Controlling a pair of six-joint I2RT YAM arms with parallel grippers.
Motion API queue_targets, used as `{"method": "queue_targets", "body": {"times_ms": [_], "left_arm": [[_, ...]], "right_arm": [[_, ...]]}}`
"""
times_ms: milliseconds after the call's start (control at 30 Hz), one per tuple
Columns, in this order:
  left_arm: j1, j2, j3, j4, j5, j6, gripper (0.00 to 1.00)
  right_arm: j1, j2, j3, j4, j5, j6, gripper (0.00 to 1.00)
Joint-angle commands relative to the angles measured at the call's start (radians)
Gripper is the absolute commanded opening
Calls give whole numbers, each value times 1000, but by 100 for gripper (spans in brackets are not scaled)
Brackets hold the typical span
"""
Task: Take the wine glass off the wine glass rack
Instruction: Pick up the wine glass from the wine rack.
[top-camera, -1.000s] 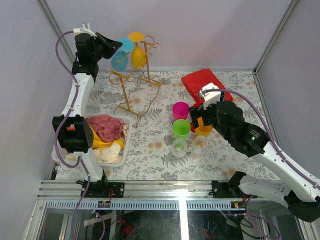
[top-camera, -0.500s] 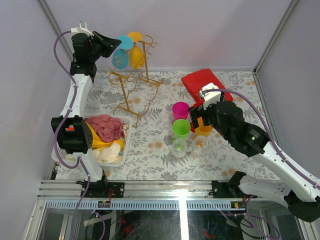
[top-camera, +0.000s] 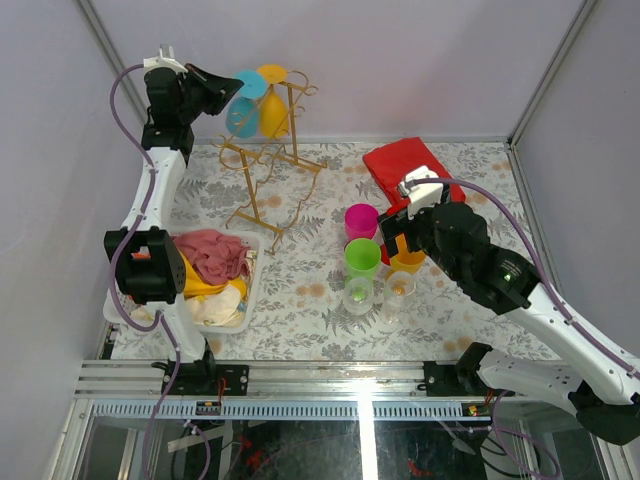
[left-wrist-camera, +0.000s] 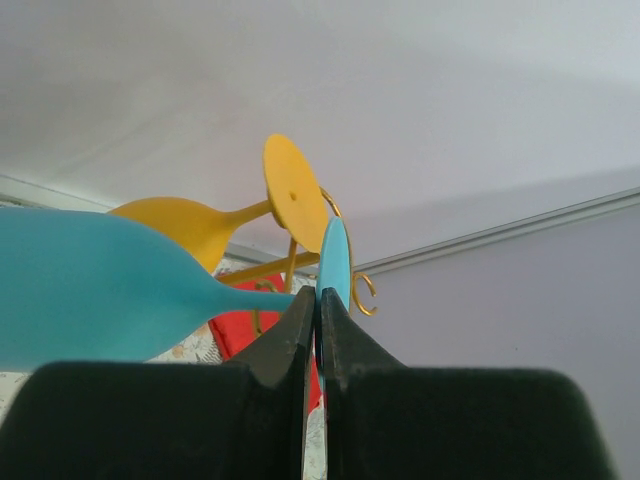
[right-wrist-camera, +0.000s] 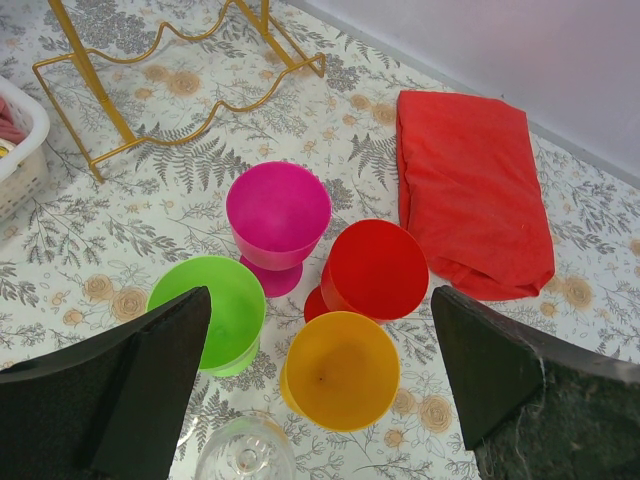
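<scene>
The gold wire wine glass rack (top-camera: 262, 170) stands at the back left of the table. At its top are a blue wine glass (top-camera: 240, 118) and a yellow wine glass (top-camera: 275, 112), both upside down. My left gripper (top-camera: 232, 88) is shut on the thin foot disc of the blue wine glass (left-wrist-camera: 90, 285), and its black fingers (left-wrist-camera: 290, 330) pinch the disc's edge. I cannot tell whether the blue stem rests in a rack hook (left-wrist-camera: 366, 292). The yellow wine glass (left-wrist-camera: 190, 225) lies just behind. My right gripper (right-wrist-camera: 320, 300) hangs open over the cups, holding nothing.
Pink (right-wrist-camera: 278, 210), green (right-wrist-camera: 205, 310), red (right-wrist-camera: 375, 268) and orange (right-wrist-camera: 340, 370) cups and two clear glasses (right-wrist-camera: 245, 455) cluster at mid-table. A folded red cloth (top-camera: 405, 165) lies behind them. A white basket (top-camera: 243, 305) of cloths sits front left.
The left gripper has lifted slightly up with the blue wine glass's foot in it. The right arm has not moved.
</scene>
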Motion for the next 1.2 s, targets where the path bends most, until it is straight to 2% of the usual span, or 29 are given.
{"method": "queue_targets", "body": {"times_ms": [0,533,833,1167], "left_arm": [[11,15,-13,65,14,-10,0],[12,28,-14,134,-52,-71,0],[19,-59,-120,179,-151,-75,0],[30,-137,-182,248,-178,-76,0]], "right_arm": [[6,-16,39,17,-1,0,99],[5,-24,37,11,4,1,99],[6,-30,36,9,8,0,99],[5,-38,38,6,0,9,99]]}}
